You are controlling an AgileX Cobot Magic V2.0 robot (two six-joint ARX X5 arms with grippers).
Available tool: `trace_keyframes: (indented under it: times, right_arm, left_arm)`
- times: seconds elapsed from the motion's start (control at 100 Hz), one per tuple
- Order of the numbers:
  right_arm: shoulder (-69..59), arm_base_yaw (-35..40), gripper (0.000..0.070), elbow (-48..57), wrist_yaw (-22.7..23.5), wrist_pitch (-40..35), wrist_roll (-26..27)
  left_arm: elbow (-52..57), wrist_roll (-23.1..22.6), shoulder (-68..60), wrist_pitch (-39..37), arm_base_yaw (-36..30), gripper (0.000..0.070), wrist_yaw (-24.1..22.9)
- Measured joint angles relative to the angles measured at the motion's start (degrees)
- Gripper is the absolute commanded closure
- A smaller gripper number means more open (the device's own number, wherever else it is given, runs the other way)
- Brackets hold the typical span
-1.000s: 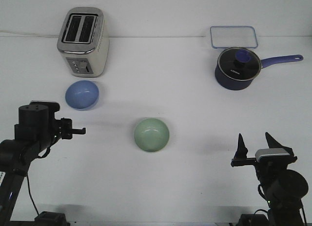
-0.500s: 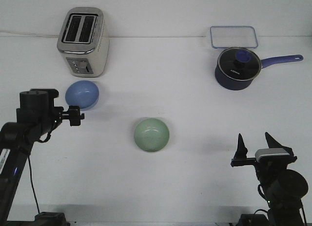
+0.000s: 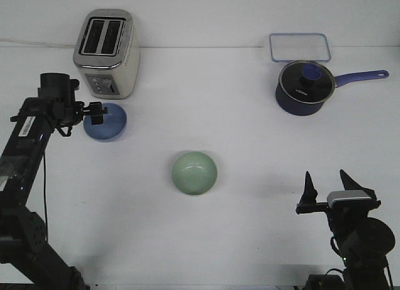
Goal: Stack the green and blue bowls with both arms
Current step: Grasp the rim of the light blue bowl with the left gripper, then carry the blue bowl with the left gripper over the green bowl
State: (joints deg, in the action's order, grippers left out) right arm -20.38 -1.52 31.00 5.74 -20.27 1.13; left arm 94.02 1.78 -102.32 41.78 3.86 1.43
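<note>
The left claw [image 3: 98, 113] hangs over the far-left rim of the light blue matte bowl [image 3: 107, 124], its jaws open, probably to grasp it; the pale green bowl [image 3: 194, 172] lies well apart, and the right claw [image 3: 325, 185] waits wide open.

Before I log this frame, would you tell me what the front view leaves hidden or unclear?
- Left gripper: seen end-on over the blue bowl; whether its open jaws touch the bowl cannot be told.
- Blue bowl's far-left rim: covered by that gripper.
- Saucepan: contents unreadable through the glass lid.
- Toaster: front controls too small to read.
- Right gripper: open, empty.
</note>
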Motion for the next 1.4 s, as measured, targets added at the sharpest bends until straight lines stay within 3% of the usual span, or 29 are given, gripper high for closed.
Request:
trace_keyframes:
  times: [0.58, 0.71, 0.85, 1.0, 1.4]
  right_arm:
    - [0.0, 0.0, 0.0129, 0.0, 0.0, 0.0, 0.0]
    - [0.0, 0.0, 0.0129, 0.0, 0.0, 0.0, 0.0]
    - [0.0, 0.0, 0.0129, 0.0, 0.0, 0.0, 0.0]
    - [0.0, 0.0, 0.0129, 0.0, 0.0, 0.0, 0.0]
    - [0.0, 0.0, 0.0129, 0.0, 0.0, 0.0, 0.0]
  left_arm:
    - [0.98, -0.44, -10.4, -2.36, 2.49, 0.0252, -0.02]
    - [0.98, -0.66, -10.91, -2.36, 2.51, 0.0417, 0.0]
    - [0.98, -0.79, -10.97, -2.36, 2.51, 0.0516, 0.0]
    - [1.01, -0.83, -11.1, -2.36, 2.51, 0.0692, 0.07]
    - [2.58, -1.25, -11.02, -0.68, 2.67, 0.0696, 5.16]
